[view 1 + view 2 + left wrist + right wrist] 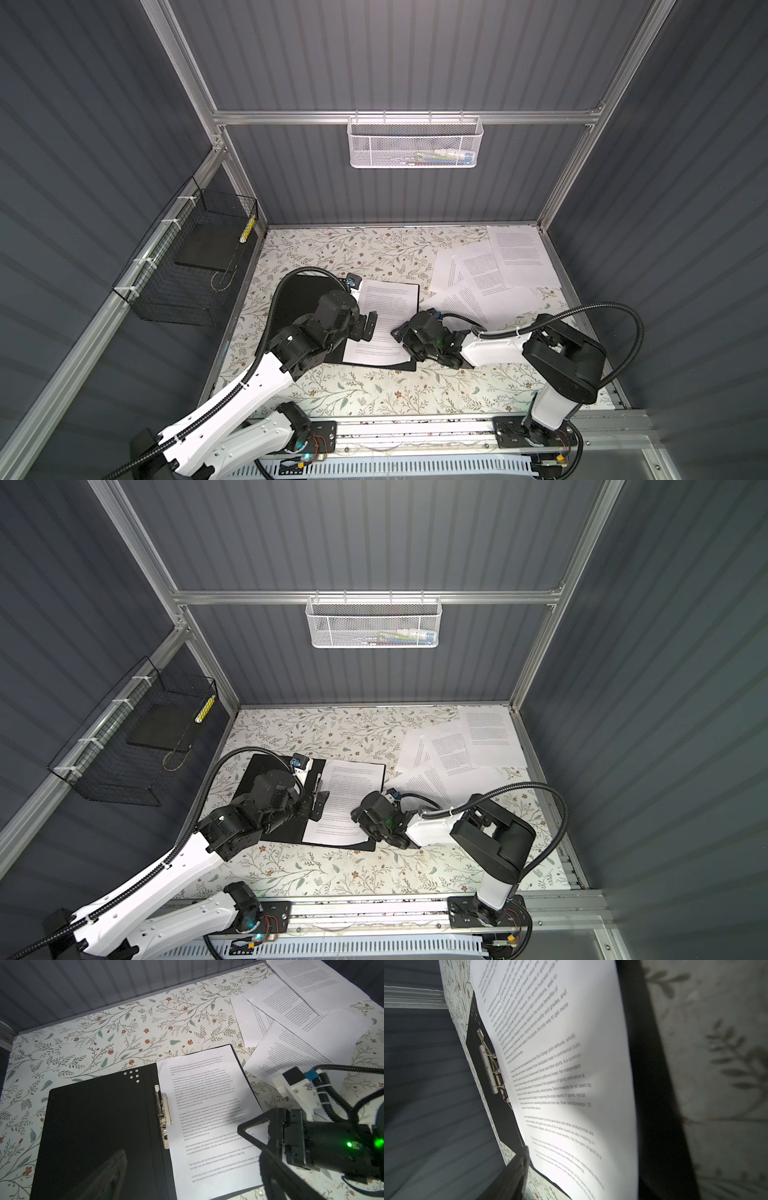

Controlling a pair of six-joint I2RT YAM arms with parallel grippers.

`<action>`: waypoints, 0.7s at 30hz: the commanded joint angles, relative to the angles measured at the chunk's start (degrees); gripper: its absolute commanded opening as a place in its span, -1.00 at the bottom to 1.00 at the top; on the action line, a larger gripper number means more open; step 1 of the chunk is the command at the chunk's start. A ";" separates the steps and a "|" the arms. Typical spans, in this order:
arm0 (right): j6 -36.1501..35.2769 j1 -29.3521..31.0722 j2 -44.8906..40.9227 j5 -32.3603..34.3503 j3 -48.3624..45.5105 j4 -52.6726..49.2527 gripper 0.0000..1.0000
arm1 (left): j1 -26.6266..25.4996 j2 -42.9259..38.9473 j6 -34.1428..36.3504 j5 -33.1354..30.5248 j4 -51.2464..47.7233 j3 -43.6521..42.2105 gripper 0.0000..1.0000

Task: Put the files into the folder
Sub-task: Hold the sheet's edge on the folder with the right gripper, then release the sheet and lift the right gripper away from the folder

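Observation:
The folder lies open on the floral table with its black inside up and a metal clip by the spine. One printed file rests flat on its right half. Several more files overlap loosely at the back right. My left gripper hovers open over the spine, holding nothing. At the sheet's right edge my right gripper has its jaws apart, not clamping the paper.
A black wire basket holding a dark slab hangs on the left wall. On the back rail hangs a white mesh basket. Bare floral table stretches in front of the folder and behind it.

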 commanded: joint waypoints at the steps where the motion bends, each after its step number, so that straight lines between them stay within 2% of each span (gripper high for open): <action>1: -1.70 -0.25 2.25 -0.56 0.92 -4.71 0.20 | 0.46 -0.46 -0.40 0.83 -0.02 -0.72 1.00; 7: -2.13 -0.27 2.32 -0.43 1.01 -5.31 0.21 | 0.46 -0.50 -0.35 0.84 0.07 -0.76 1.00; 12: -2.13 -0.25 1.20 -0.13 0.45 -6.39 0.32 | 0.45 -0.51 -0.30 0.94 0.04 -0.78 1.00; 14: -1.96 -0.14 0.45 0.15 -0.09 -7.10 0.46 | 0.43 -0.54 -0.38 0.96 0.04 -0.78 1.00; 15: -1.71 -0.11 0.05 0.28 -0.44 -7.52 0.67 | 0.46 -0.56 -0.28 0.94 0.03 -0.77 1.00; 16: -1.45 -0.07 -0.59 0.60 -1.02 -8.01 0.97 | 0.46 -0.57 -0.27 0.93 0.03 -0.78 1.00; 21: -0.71 0.58 -5.30 3.14 -4.18 -12.02 0.98 | 0.41 -0.65 -0.31 0.69 0.00 -0.78 1.00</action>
